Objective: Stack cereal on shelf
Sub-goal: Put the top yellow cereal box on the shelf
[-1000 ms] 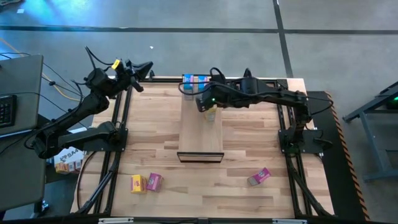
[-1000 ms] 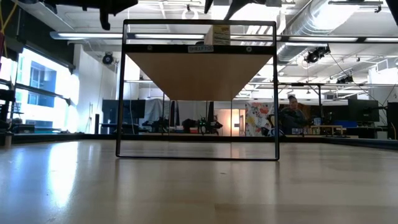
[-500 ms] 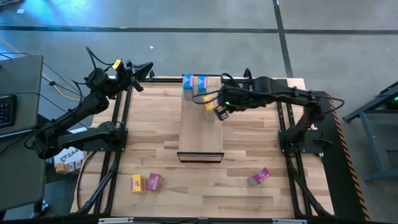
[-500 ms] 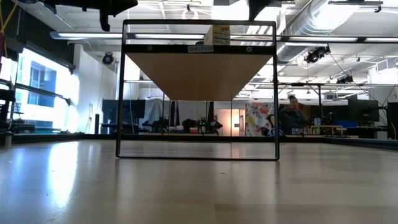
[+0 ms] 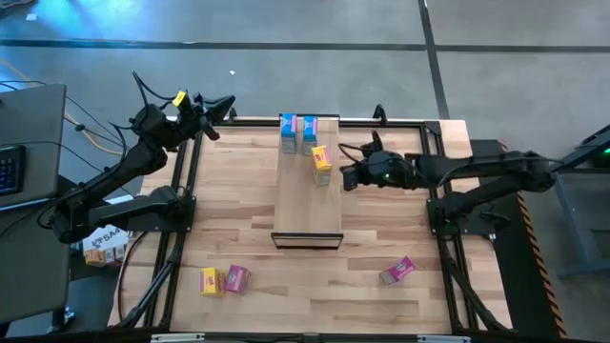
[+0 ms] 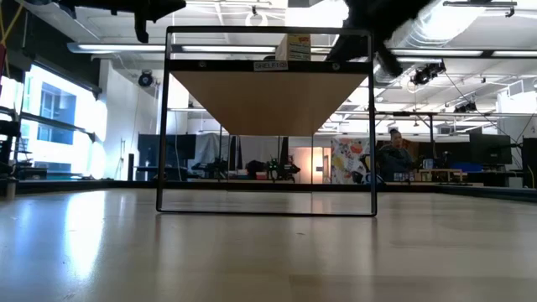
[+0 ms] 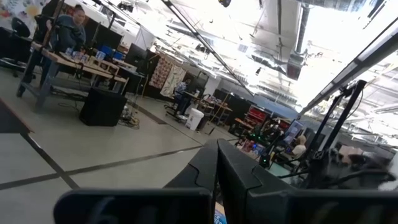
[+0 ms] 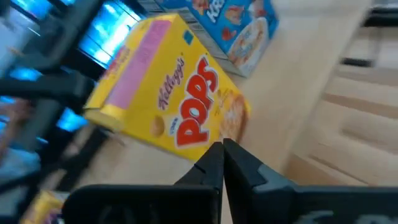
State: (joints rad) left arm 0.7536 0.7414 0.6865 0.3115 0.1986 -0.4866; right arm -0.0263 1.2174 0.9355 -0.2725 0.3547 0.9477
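Left gripper (image 5: 227, 103) sits beyond the table's far left corner, well away from every box, fingers pressed together and empty. Its wrist view looks out into the room, where people sit at distant desks; only a sliver of a blue cereal box is visible at the bottom edge.

Yellow box (image 5: 209, 281) and pink box (image 5: 236, 277) lie touching each other on the tabletop (image 5: 238, 210) near the front edge, far from both grippers. Their print is too small to read.

Shelf (image 5: 307, 205) runs down the middle of the table. Two blue boxes (image 5: 297, 132) stand side by side at its far end. A second yellow box (image 5: 321, 164) stands just in front of them, alone. In the low view only the top of this yellow box shows above the shelf's front edge; the blue boxes are hidden behind it.

Right gripper (image 5: 347, 175) hovers just right of that yellow box, clear of the shelf's right edge, fingers closed with nothing between them. In the right wrist view the box face reads "Pops", tilted and blurred, with a blue box behind it cut off by the frame.

Another pink box (image 5: 397, 271) lies on the tabletop toward the front right, well apart from the right gripper.
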